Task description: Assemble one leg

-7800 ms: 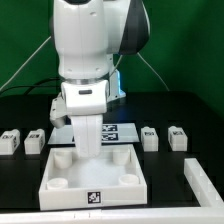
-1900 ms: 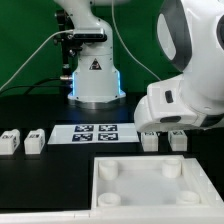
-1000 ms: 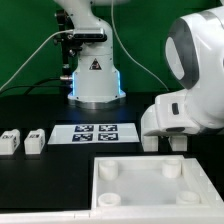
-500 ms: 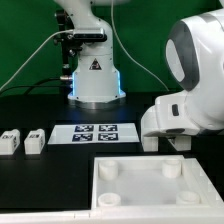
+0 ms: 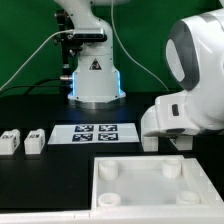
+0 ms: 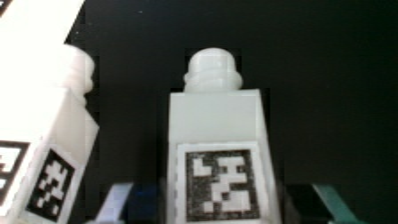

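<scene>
In the wrist view a leg (image 6: 217, 140), a small white block with a black-and-white tag and a rounded peg on its end, stands between my gripper's (image 6: 222, 208) fingers. The fingers (image 6: 125, 203) stand on either side of it and have closed on it. A second leg (image 6: 54, 130) stands beside it. In the exterior view my gripper (image 5: 176, 142) is low at the right and hides most of that leg; the neighbouring leg (image 5: 150, 143) shows beside it.
Two more legs (image 5: 10, 141) (image 5: 35, 140) stand at the exterior view's left. The marker board (image 5: 95, 132) lies in the middle. The large white tray-like part (image 5: 100, 170) with corner sockets lies at the front right. The robot base (image 5: 95, 75) is behind.
The tray-like part lies further toward the exterior view's right than at first. The arm has moved right over the rightmost leg. In the last second it has barely moved.
</scene>
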You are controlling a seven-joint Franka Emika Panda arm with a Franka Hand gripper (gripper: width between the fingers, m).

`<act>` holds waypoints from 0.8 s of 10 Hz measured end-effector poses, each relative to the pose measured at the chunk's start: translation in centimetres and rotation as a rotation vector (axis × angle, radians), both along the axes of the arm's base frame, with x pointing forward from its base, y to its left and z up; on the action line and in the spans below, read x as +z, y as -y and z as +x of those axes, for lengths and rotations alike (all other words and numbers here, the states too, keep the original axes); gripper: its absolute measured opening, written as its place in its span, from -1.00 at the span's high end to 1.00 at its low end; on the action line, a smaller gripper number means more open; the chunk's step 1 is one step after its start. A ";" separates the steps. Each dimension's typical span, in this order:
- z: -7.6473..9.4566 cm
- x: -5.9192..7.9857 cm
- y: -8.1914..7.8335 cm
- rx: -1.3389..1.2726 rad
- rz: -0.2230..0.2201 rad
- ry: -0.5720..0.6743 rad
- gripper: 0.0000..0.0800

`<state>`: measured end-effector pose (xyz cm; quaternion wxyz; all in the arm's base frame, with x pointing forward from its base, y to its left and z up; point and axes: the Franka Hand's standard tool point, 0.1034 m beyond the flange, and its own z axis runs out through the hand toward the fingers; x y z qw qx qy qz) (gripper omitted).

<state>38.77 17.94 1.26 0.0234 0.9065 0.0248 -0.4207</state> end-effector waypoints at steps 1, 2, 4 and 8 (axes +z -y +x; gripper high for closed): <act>0.0 0.0 0.0 0.000 0.000 0.000 0.27; 0.0 0.0 0.0 0.000 0.000 0.000 0.27; 0.0 0.0 0.0 0.000 0.000 0.000 0.27; 0.0 0.0 0.0 0.000 0.000 0.001 0.27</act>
